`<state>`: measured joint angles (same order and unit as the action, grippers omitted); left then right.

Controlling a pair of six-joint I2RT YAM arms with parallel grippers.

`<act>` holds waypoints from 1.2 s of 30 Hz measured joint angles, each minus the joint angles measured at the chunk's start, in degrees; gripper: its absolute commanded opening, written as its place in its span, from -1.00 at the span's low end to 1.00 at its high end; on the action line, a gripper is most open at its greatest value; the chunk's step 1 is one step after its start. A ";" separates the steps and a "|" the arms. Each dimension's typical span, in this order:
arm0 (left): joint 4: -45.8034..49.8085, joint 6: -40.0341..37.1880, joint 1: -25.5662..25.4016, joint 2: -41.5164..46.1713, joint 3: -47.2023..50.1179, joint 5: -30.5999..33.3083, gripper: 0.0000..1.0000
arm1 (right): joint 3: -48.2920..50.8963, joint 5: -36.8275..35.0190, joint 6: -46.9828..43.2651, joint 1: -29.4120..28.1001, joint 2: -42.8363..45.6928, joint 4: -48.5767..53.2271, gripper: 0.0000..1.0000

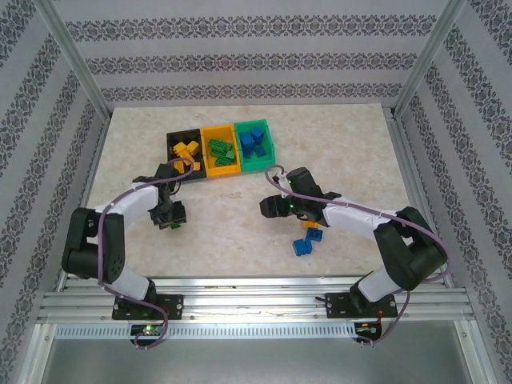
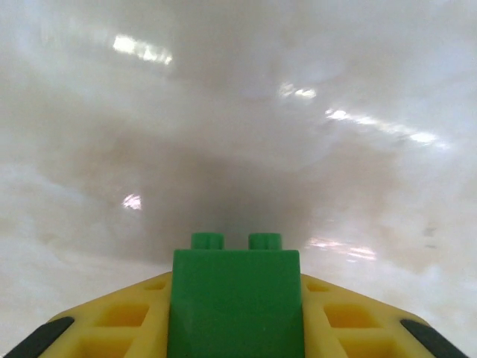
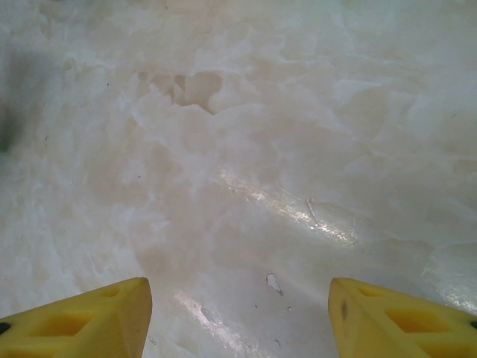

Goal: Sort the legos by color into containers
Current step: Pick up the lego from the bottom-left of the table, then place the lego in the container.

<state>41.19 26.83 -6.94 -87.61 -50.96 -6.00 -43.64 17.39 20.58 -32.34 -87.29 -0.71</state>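
Note:
My left gripper (image 1: 170,221) is low over the table's left side, shut on a green lego (image 2: 235,298). The brick sits between the yellow fingers (image 2: 119,322) with two studs pointing away. My right gripper (image 1: 268,206) hovers near the table's middle, open, with bare marble between its fingers (image 3: 104,321). The three containers stand in a row at the back. The black one (image 1: 170,148) holds yellow legos (image 1: 187,150), the yellow-orange one (image 1: 222,170) holds green legos (image 1: 222,150), and the green one (image 1: 273,146) holds blue legos (image 1: 254,142).
Loose bricks lie under the right forearm: two blue ones (image 1: 302,246) and, just behind them, a blue and orange pair (image 1: 313,230). Patterned walls and metal posts enclose the marble tabletop (image 1: 336,144). A metal rail runs along the near edge.

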 measured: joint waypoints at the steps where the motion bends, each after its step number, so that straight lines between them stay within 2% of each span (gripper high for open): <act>1: 0.09 -0.09 0.00 0.66 -0.94 -0.24 -0.32 | 0.00 0.00 0.00 0.00 0.00 0.00 0.29; 10: -0.57 -1.38 -0.20 0.90 -18.05 -3.34 -0.30 | 0.00 -0.24 -0.22 0.76 0.00 0.02 0.29; 17: -1.79 -3.85 -1.95 -12.39 -37.90 -4.63 -0.28 | 1.46 -1.49 -0.55 3.48 1.51 0.15 0.29; 25: 1.64 -7.93 -5.79 -31.52 -59.87 -4.70 -0.18 | 7.30 -2.99 1.05 4.76 9.38 1.79 0.30; 31: 5.25 -10.08 -8.48 -38.69 -69.72 -2.29 0.04 | 11.45 -1.70 3.85 11.85 14.45 3.39 0.34; 36: 6.67 -10.97 -9.88 -39.71 -70.86 -0.74 0.07 | 12.46 -2.56 5.25 18.21 18.12 7.13 0.37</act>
<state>47.86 15.86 -16.82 -127.33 -121.82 -6.74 -31.18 14.83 25.82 -14.13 -69.17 6.42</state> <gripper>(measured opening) 0.532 0.682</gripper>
